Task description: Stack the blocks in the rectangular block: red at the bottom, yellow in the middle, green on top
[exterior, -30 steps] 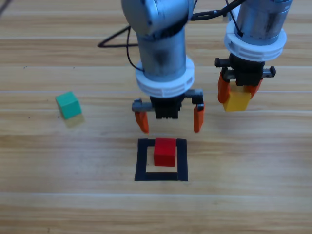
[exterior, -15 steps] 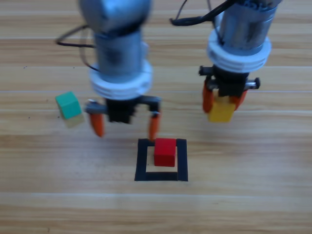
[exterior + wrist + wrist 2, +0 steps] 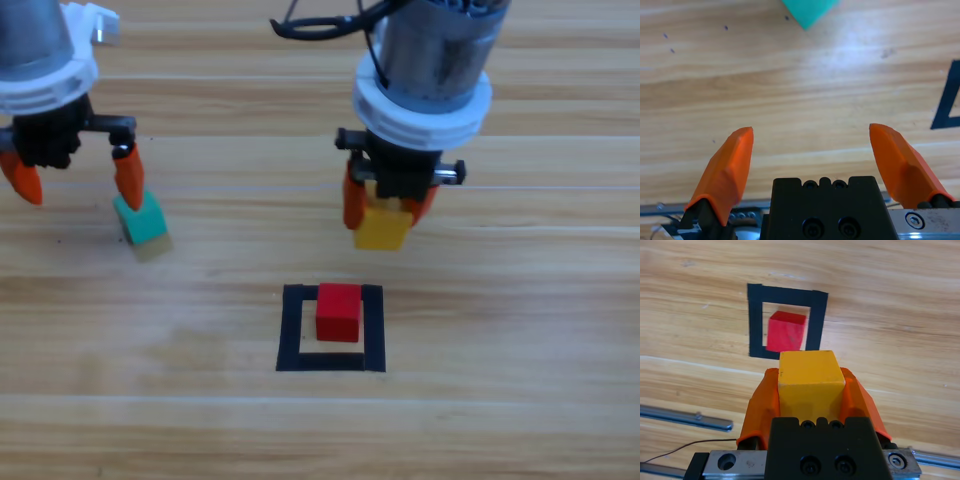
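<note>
The red cube (image 3: 339,311) (image 3: 785,331) rests inside the black tape square (image 3: 291,330) (image 3: 755,320), near its far side. My right gripper (image 3: 385,205) (image 3: 810,385) is shut on the yellow cube (image 3: 382,226) (image 3: 810,380) and hangs above the table just beyond the square. The teal-green cube (image 3: 142,218) (image 3: 810,10) lies on the wood at the left. My left gripper (image 3: 75,180) (image 3: 812,150) is open above the table at the far left, its right jaw overlapping the green cube only in the high view.
Black cables (image 3: 320,25) hang in the air from the right arm. A metal rail (image 3: 685,417) shows at the right wrist view's lower left.
The left gripper swung far to the left, from beside the tape square to the green cube's side of the table. The right gripper carried the yellow cube leftward and nearer the square.
</note>
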Robot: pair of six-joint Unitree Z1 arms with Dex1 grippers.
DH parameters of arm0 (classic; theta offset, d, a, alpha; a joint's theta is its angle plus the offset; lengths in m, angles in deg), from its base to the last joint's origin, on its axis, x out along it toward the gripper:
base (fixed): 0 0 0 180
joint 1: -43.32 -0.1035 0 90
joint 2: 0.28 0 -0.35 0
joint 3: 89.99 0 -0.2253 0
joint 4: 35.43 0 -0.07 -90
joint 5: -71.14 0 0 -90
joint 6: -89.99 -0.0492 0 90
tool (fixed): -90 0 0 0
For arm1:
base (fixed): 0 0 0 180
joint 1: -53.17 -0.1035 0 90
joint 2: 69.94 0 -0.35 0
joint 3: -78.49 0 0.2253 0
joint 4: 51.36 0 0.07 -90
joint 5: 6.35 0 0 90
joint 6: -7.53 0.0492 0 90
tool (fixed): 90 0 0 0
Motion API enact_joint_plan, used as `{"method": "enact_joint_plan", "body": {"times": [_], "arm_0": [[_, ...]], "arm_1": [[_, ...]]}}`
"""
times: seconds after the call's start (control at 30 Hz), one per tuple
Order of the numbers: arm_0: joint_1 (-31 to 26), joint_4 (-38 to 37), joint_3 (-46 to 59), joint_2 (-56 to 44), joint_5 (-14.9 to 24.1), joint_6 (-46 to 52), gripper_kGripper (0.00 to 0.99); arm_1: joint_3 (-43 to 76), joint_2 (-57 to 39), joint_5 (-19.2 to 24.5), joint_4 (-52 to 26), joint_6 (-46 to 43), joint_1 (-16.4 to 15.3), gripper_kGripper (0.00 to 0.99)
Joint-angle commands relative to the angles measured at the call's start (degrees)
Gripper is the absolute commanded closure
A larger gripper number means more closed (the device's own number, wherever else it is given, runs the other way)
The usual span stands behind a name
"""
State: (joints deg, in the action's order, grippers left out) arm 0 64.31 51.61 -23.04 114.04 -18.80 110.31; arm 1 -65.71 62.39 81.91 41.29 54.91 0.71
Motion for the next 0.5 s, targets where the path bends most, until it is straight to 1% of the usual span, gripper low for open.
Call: {"method": "enact_joint_plan", "body": {"times": [0.03,0.13,0.23,0.5], "arm_0": [[-4.8,-3.0,0.7,5.6,0.6,-5.3,0.000],[-6.0,-3.0,-0.4,7.0,0.9,-7.6,0.000],[-7.4,-3.1,0.0,6.2,1.0,-9.3,0.000],[-8.0,-3.2,-0.5,4.2,0.4,-11.5,0.000]], "arm_1": [[-6.2,10.6,-1.0,3.8,1.2,-3.0,0.990],[-8.3,12.6,-1.0,4.7,1.6,-3.3,0.990],[-8.8,13.2,-0.9,4.7,1.8,-3.3,0.990],[-9.6,13.8,-0.5,4.7,2.3,-3.8,0.990]]}}
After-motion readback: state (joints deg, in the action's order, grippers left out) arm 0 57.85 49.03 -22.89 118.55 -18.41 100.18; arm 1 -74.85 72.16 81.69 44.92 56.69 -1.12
